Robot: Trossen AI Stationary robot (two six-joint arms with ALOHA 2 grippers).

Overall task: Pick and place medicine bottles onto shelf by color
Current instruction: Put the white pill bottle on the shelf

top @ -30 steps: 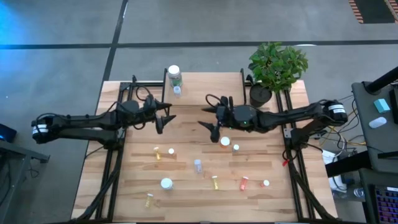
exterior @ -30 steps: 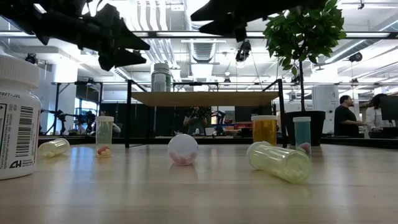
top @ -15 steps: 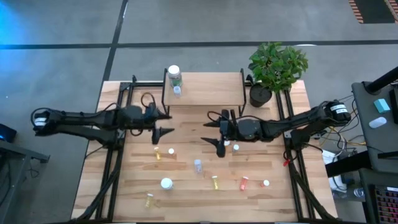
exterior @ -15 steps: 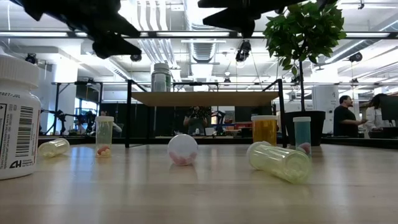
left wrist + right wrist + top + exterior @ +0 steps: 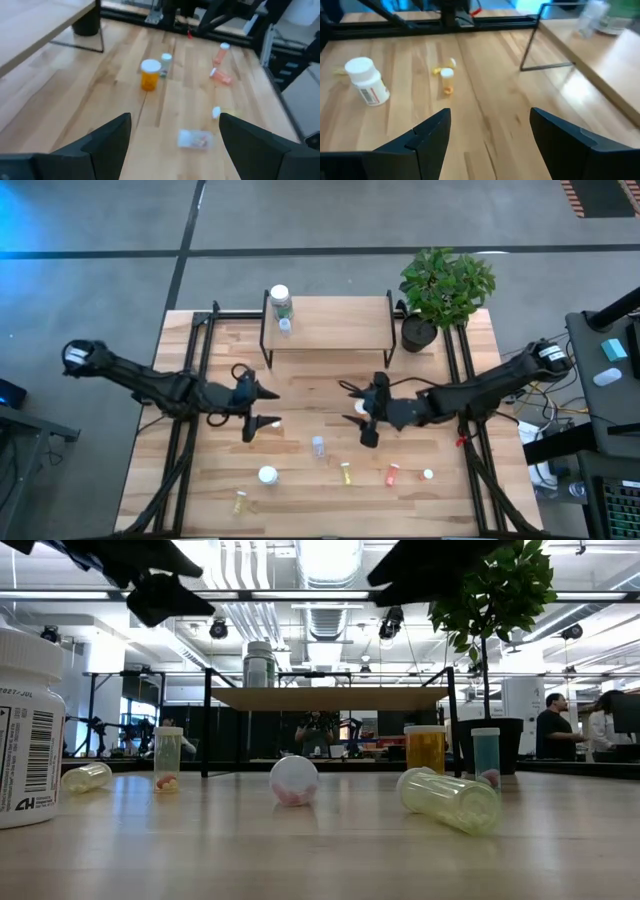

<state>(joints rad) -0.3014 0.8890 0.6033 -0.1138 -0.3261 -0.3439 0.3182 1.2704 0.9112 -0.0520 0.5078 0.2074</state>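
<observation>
The left gripper (image 5: 262, 408) hangs above the table with fingers spread and empty, small yellow vials (image 5: 253, 425) just beside it. The right gripper (image 5: 362, 426) hovers likewise, parted, holding nothing, near a white-capped orange bottle (image 5: 150, 74). The light wooden shelf (image 5: 330, 323) carries a white-capped greenish bottle (image 5: 281, 302). A white labelled bottle (image 5: 28, 730) reads "JUL".

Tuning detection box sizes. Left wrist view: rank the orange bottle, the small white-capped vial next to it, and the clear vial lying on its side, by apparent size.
1. Orange bottle
2. Clear vial lying on its side, close to the orange one but nearer the camera, so that ranking is unsure
3. Small white-capped vial
</observation>
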